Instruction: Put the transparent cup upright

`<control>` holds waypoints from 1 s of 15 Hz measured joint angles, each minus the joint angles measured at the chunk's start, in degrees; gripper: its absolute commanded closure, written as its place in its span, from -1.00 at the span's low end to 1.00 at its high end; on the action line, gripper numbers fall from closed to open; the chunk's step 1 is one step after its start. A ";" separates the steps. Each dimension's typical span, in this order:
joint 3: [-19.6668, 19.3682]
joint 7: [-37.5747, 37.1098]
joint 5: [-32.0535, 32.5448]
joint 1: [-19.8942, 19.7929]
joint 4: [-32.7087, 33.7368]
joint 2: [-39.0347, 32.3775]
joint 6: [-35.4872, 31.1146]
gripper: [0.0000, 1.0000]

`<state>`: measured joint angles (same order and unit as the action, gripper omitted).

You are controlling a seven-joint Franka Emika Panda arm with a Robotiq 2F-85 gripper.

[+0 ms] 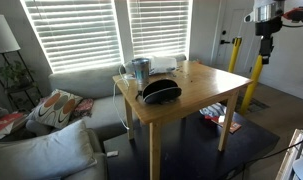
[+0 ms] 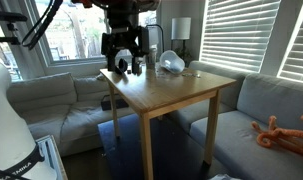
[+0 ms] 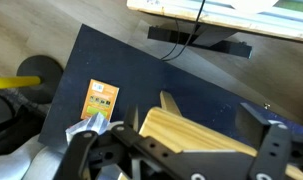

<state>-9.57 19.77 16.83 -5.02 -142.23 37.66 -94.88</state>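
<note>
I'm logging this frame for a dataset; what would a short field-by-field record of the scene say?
surface: wooden table
target: transparent cup, near the window-side edge; pose too small to tell
other items: blue-grey cup, black oval object
arm: gripper open, empty, raised beside the table
below gripper: table corner and dark mat, per wrist view

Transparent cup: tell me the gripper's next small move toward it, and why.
Probably carry the gripper across over the table toward the transparent cup. The gripper hangs open, high and off to the table's side. The wrist view shows only a table corner and floor, no cup, so it likely needs to get above the cup before descending.
</note>
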 measured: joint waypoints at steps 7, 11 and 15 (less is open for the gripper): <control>7.81 -10.42 -2.31 5.77 20.69 -14.17 0.35 -1.00; 12.78 -22.94 -3.00 6.28 32.87 -25.57 0.98 -1.00; 16.12 -36.32 -2.62 7.85 45.50 -37.60 0.30 -1.00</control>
<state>6.56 -16.55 14.21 2.84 -96.73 0.06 -94.59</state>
